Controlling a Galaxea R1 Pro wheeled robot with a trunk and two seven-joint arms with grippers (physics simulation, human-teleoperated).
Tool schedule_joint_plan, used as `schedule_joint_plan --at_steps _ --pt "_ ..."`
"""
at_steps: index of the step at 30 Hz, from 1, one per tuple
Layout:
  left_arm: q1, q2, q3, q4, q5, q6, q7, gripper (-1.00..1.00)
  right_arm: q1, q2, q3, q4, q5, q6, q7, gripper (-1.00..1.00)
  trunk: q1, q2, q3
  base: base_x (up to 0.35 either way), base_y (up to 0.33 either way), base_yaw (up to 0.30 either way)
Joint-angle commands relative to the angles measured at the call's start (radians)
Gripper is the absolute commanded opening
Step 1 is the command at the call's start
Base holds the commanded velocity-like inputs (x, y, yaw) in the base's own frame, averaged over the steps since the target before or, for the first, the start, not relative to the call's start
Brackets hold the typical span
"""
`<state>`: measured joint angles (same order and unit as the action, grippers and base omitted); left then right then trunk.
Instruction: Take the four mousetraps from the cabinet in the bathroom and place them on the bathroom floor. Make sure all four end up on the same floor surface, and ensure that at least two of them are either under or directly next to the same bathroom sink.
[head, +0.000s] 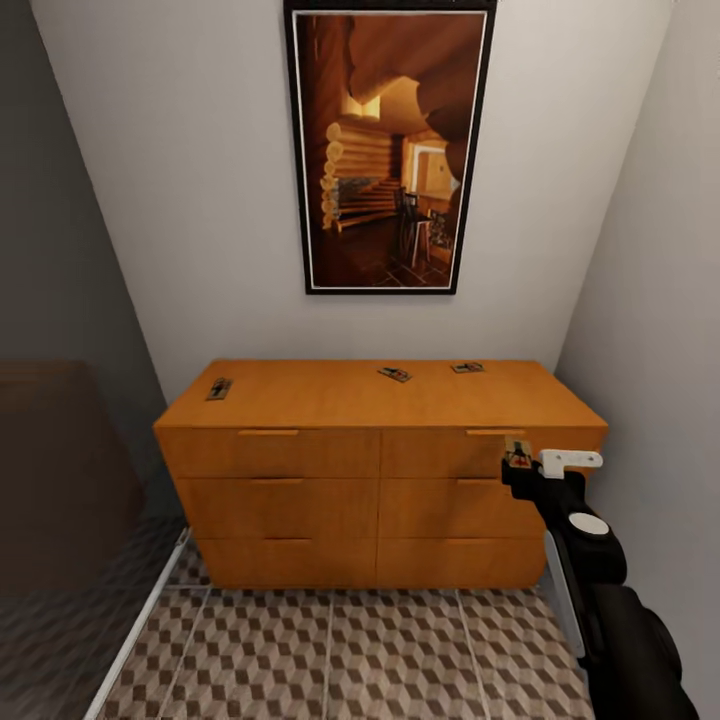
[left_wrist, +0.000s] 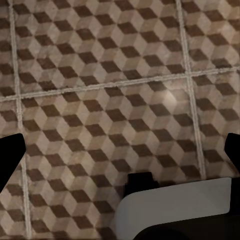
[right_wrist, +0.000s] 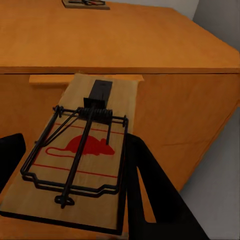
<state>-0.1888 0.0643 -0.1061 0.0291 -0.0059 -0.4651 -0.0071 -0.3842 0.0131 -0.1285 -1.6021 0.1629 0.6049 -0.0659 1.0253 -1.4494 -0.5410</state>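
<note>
Black right pincer (head: 519, 462) clamped on small tan-wood mousetrap (right_wrist: 82, 150), lifted clear before orange-wood cabinet (head: 380, 490) for carrying floorward; three flat traps beyond. Left pincer: open, empty.

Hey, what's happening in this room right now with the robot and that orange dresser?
The robot faces the cabinet in a tiled corner. Its right gripper holds one mousetrap in front of the upper drawers, clear of the top. Three more mousetraps sit on the cabinet top: one near the left edge, one mid-top, one toward the back right. The left gripper hangs open over the bathroom floor, holding nothing.
</note>
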Motion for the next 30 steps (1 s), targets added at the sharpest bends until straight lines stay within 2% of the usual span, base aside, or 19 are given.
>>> schedule_joint_plan --at_steps 1,6,14,22,27,30 --pt "-0.001 0.000 -0.004 0.003 0.000 -0.006 -0.001 1.00 -0.001 0.001 0.000 0.000 0.007 0.005 0.002 -1.00 0.000 -0.001 -0.001 -0.091 0.074 0.000" --pt "-0.001 0.000 -0.004 0.003 0.000 -0.006 -0.001 1.00 -0.001 0.000 0.000 0.034 0.007 0.002 0.008 -1.00 0.000 -0.001 -0.001 -0.032 0.026 0.000" --pt "-0.001 0.000 -0.004 0.003 0.000 -0.006 -0.001 1.00 -0.001 -0.004 -0.001 0.153 0.007 -0.035 0.012 -1.00 0.000 -0.001 -0.001 -0.004 0.003 0.000" --pt "-0.001 0.000 -0.004 0.003 0.000 -0.006 -0.001 1.00 -0.001 -0.004 -0.002 0.441 0.008 -0.239 0.012 -1.00 0.000 -0.001 -0.001 0.000 0.000 0.000" --pt "-0.001 0.000 -0.004 0.003 0.000 -0.006 -0.001 1.00 -0.001 -0.006 -0.002 0.721 0.010 -0.438 0.012 -1.00 0.000 -0.001 -0.001 0.000 0.000 0.000" --pt "-0.001 0.000 -0.004 0.003 0.000 -0.006 -0.001 1.00 -0.001 -0.007 -0.002 0.839 0.019 -0.523 0.012 -1.00 0.000 -0.001 -0.001 0.000 0.000 0.000"
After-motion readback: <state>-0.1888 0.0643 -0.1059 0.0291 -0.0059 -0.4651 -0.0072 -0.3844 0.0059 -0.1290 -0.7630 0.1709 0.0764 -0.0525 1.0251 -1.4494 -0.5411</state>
